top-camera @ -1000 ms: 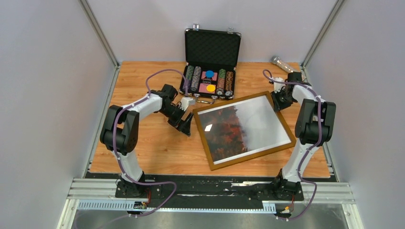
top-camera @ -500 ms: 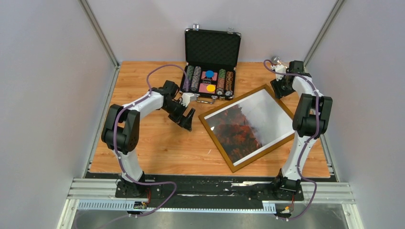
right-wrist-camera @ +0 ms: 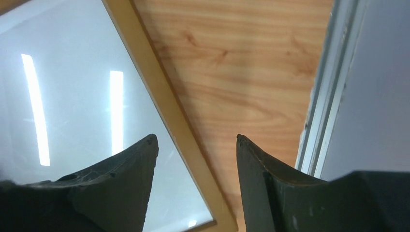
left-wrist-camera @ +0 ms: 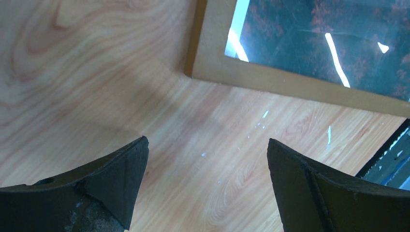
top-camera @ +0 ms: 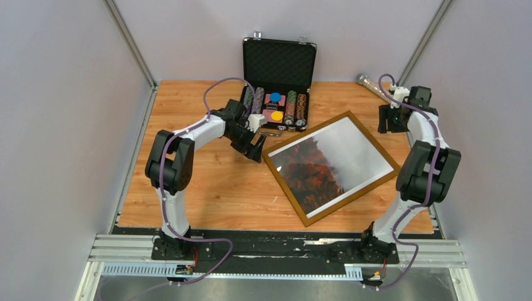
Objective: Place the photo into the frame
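The frame [top-camera: 305,133], light-brown wood, lies flat and askew on the table right of centre. Under its pane lies the photo [top-camera: 313,172], red-orange trees fading into pale fog. My left gripper [top-camera: 256,149] hangs open just left of the frame's left corner. In the left wrist view the left gripper [left-wrist-camera: 207,140] is over bare wood, with the frame [left-wrist-camera: 290,87] and photo [left-wrist-camera: 338,38] beyond its tips. My right gripper [top-camera: 388,120] is off the frame, right of its far corner. In the right wrist view the right gripper [right-wrist-camera: 196,136] is open above a frame [right-wrist-camera: 159,87] rail, with the foggy photo [right-wrist-camera: 63,72] to the left.
An open black case [top-camera: 279,63] of poker chips stands at the back centre, close behind my left wrist; its edge [left-wrist-camera: 391,159] shows there. A clear tube [top-camera: 370,83] lies at the back right. The enclosure's metal rail [right-wrist-camera: 324,96] and wall run close to the right gripper.
The frame turned counter-clockwise with the right gripper at its far corner. The right gripper then opened, let go and drew off to the right. The left gripper moved toward the frame's left corner.
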`<move>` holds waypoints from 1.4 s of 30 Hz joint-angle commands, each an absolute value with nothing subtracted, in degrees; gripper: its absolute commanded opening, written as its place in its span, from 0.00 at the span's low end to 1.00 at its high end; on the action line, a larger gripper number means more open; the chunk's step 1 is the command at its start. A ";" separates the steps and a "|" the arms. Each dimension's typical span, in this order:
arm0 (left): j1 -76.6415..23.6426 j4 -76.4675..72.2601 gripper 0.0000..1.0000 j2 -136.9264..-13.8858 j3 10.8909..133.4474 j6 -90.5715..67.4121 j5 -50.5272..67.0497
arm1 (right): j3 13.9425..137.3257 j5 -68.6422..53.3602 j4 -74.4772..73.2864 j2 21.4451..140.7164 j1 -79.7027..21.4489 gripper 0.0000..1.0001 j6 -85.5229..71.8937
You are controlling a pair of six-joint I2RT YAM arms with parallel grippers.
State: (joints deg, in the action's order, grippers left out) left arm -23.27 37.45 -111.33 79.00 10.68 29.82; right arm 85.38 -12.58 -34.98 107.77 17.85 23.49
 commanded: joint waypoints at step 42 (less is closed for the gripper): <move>-30.33 33.52 1.00 -118.58 80.95 11.87 47.07 | 59.65 -26.17 -34.41 103.11 28.79 0.49 22.80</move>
